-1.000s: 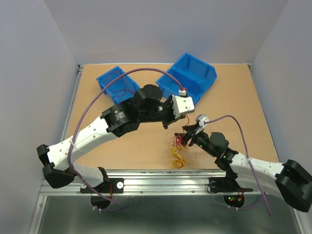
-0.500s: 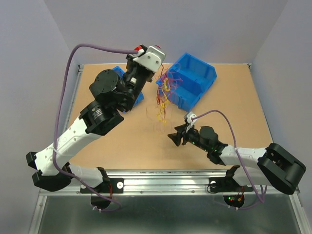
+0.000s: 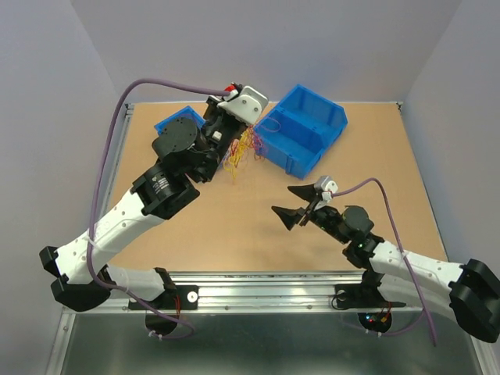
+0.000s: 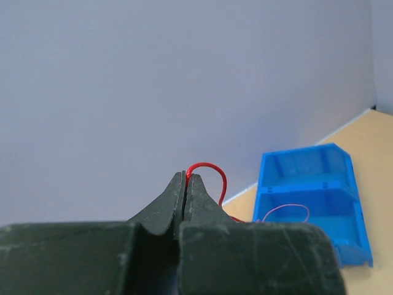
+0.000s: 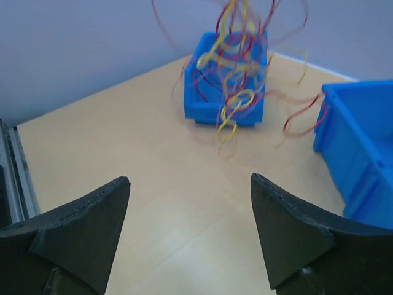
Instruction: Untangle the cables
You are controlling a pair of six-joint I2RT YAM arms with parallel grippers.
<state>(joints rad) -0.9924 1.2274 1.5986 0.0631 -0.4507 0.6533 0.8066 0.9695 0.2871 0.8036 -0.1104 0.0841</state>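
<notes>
Red, orange, yellow cables [image 3: 241, 150] dangling above table [image 3: 234, 226], pinched between closed fingers of left gripper [image 4: 186, 184], near large blue bin [image 3: 306, 134]. Right gripper [image 5: 190, 181] spread wide, holding nothing, well apart from tangle.

Cables [image 3: 239, 153] hang off left fingers [image 4: 174, 200] above bench [image 3: 234, 223] rear, between small bin [image 3: 166, 125] at left and large bin [image 3: 308, 129] at right. Right fingers [image 5: 288, 227] mid-bench, in front of large bin, well apart from cables.

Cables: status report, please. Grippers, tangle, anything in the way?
Left gripper shut on cables, bundle hanging above table. Right gripper open, empty, facing them. Nothing in between.
</notes>
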